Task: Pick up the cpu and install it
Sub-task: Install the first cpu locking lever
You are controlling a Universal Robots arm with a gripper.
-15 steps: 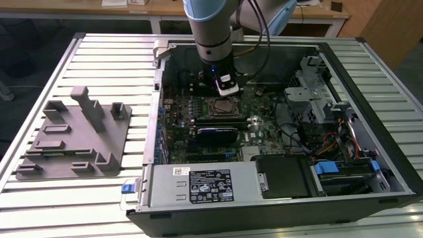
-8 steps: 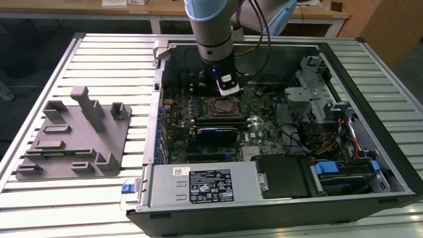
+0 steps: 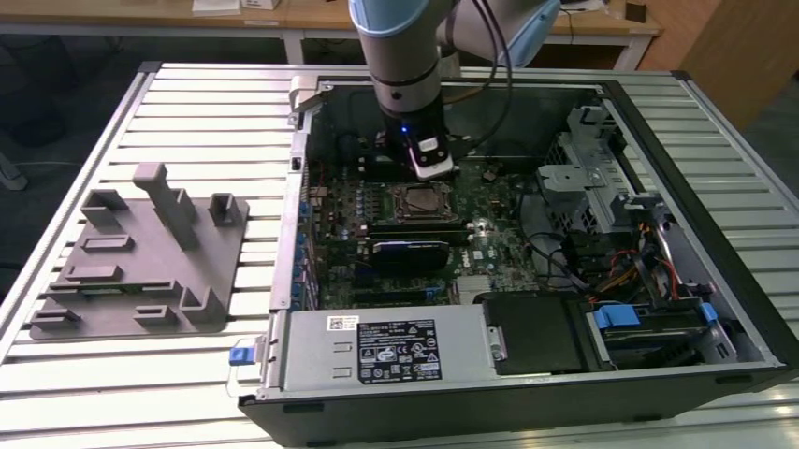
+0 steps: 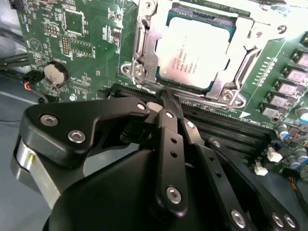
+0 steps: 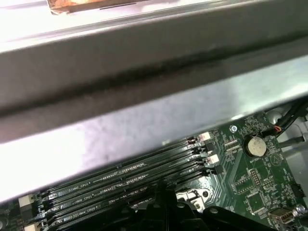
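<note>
The cpu [image 4: 192, 57], a silver-grey square with a pale rim, lies flat in the metal-framed socket [image 4: 144, 53] on the green motherboard. In the exterior view the cpu [image 3: 416, 199] sits in the middle of the board inside the open computer case. My gripper [image 4: 162, 97] hangs just above the memory slots beside the socket, its black fingers [image 4: 169, 144] drawn together with nothing between them. In the exterior view my gripper [image 3: 431, 170] is a little above and behind the socket. It is not touching the cpu.
Black memory slots [image 5: 125, 178] run beside the socket, with a coin battery [image 5: 255, 146] nearby. The case wall [image 5: 144, 96] is close by. A grey fixture [image 3: 138, 271] stands on the slatted table at the exterior view's left. A power supply [image 3: 387, 351] and drive cage [image 3: 600, 187] crowd the case.
</note>
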